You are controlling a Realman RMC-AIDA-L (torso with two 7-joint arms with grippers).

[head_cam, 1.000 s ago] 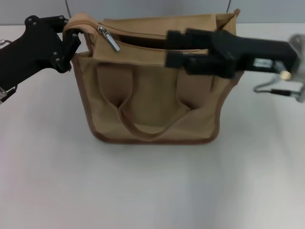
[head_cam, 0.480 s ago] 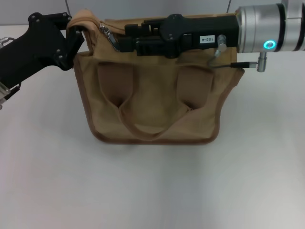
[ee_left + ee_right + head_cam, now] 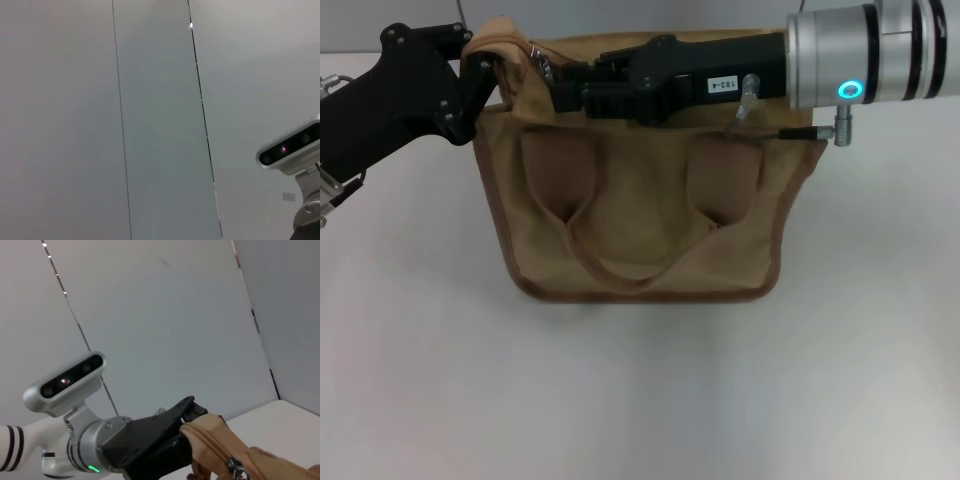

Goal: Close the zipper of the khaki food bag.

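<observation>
The khaki food bag (image 3: 640, 210) stands upright on the white table, its handles hanging down the front. The zipper runs along its top, mostly hidden under my right arm. The silver slider (image 3: 539, 66) shows near the bag's top left corner. My left gripper (image 3: 478, 72) is shut on the fabric end at that corner. My right gripper (image 3: 563, 92) reaches across the bag's top from the right, its tip right beside the slider and over the pull tab. The right wrist view shows the bag's end (image 3: 220, 440), the slider (image 3: 234, 466) and the left gripper (image 3: 170, 437) holding the fabric.
The white table (image 3: 640, 400) spreads out in front of and beside the bag. A grey wall stands behind it. The left wrist view shows only the wall and the right arm's wrist camera (image 3: 292, 150).
My right arm has swung left across the bag's top, from the right side to the slider at the left end. The left gripper has kept its hold on the corner.
</observation>
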